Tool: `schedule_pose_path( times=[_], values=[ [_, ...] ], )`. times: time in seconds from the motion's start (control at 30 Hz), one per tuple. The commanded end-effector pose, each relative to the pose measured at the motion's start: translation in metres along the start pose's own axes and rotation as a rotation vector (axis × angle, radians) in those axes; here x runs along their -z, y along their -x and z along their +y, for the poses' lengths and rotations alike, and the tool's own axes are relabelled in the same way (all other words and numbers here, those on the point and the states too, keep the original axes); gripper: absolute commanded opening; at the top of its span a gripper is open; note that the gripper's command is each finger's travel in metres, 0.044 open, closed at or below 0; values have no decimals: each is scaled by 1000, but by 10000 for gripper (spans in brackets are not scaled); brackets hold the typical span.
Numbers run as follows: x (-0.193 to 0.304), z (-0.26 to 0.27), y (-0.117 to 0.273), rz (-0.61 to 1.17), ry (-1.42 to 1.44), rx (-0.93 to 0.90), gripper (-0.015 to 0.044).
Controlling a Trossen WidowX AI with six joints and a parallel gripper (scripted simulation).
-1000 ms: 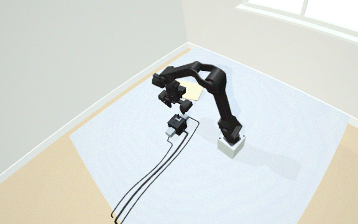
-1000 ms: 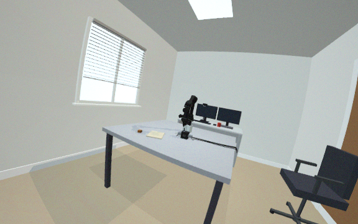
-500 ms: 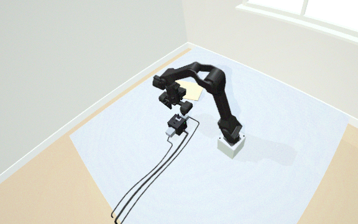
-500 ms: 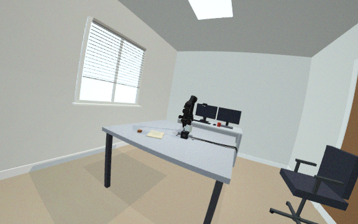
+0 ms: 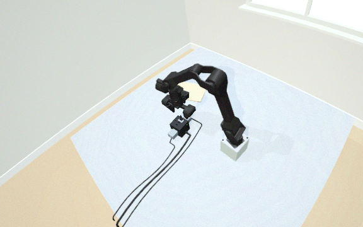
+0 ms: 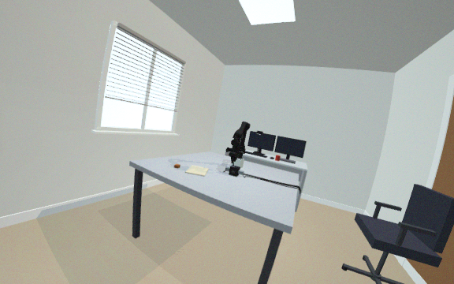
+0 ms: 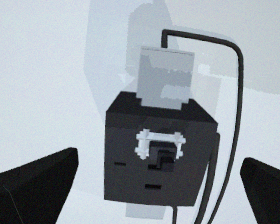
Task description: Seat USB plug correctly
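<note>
The black power cube (image 5: 176, 125) (image 6: 233, 171) (image 7: 123, 182) stands on the table with its top face up. The small dark USB plug (image 7: 164, 153) stands up from that face, beside a white bracket-shaped outline (image 7: 161, 135). How deep it sits and which way round it is cannot be told. My gripper (image 5: 180, 113) (image 7: 164, 164) is open and empty, above the cube, pointing down. In the wrist view one finger is left of the cube and one right, both clear of it.
A pale block plug (image 7: 165, 75) sticks out of the cube's far side, another (image 5: 172, 133) (image 7: 145, 212) out of the opposite side. Dark cables (image 5: 160, 171) (image 7: 239, 100) run beside the cube and across the table. A cream sheet (image 5: 195, 93) (image 6: 198, 170) and a small orange block (image 6: 176, 166) lie farther off.
</note>
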State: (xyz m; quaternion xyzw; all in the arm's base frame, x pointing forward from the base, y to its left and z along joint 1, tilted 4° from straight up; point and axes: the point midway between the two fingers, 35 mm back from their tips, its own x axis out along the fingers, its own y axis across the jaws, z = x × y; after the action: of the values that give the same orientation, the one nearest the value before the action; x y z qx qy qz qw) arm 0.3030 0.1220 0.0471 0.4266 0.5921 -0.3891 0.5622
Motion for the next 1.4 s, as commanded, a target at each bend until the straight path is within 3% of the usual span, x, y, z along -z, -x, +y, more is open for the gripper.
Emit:
schedule_pose_path(
  times=[0.0, 0.17, 0.73, 1.37],
  values=[
    [1, -1, -5, 5, -3, 5, 440],
    [1, -1, -5, 5, -3, 5, 440],
    [0, -1, -4, 0, 0, 3, 0],
    [0, -1, -4, 0, 0, 4, 0]
  ],
)
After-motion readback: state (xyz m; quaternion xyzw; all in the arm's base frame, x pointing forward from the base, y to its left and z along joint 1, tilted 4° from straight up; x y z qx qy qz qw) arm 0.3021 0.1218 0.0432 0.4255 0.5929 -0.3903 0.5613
